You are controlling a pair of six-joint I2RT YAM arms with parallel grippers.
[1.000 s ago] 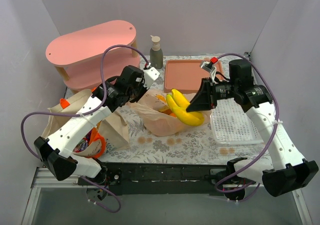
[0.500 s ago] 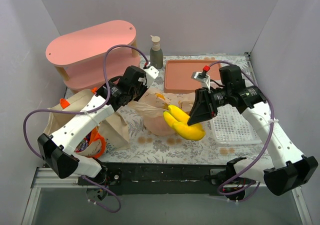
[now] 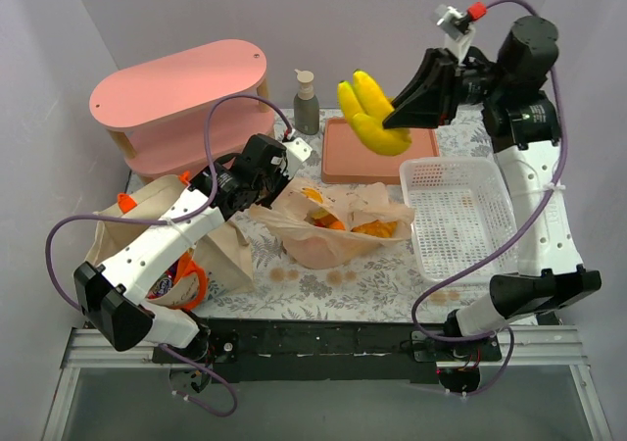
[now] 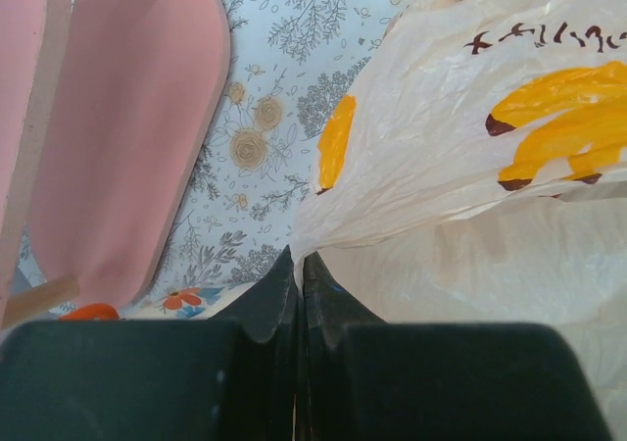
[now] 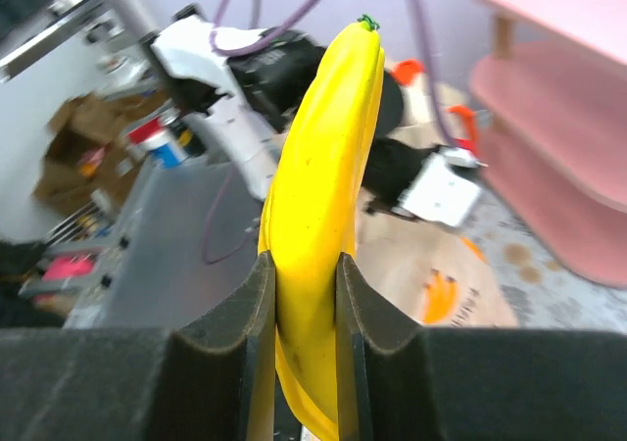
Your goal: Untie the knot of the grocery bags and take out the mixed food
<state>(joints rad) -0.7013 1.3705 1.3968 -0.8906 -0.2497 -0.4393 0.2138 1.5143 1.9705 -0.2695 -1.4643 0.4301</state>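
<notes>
The tan plastic bag (image 3: 338, 227) lies open at the table's middle, with orange food (image 3: 315, 194) and a golden piece (image 3: 372, 229) showing inside. My left gripper (image 3: 269, 188) is shut on the bag's left edge (image 4: 411, 157). My right gripper (image 3: 400, 118) is shut on the yellow bananas (image 3: 370, 116) and holds them high above the pink tray (image 3: 338, 157); they stand between the fingers in the right wrist view (image 5: 318, 196). The cream canvas tote (image 3: 157, 230) with orange handles sits at the left, with snack packets (image 3: 162, 286) inside.
A white mesh basket (image 3: 458, 216) stands at the right. A grey pump bottle (image 3: 306, 103) stands at the back. A pink two-level shelf (image 3: 176, 93) fills the back left and shows in the left wrist view (image 4: 127, 127).
My right gripper has lifted the bananas out of the plastic bag, up and toward the back above the pink tray. The left gripper still holds the bag's edge.
</notes>
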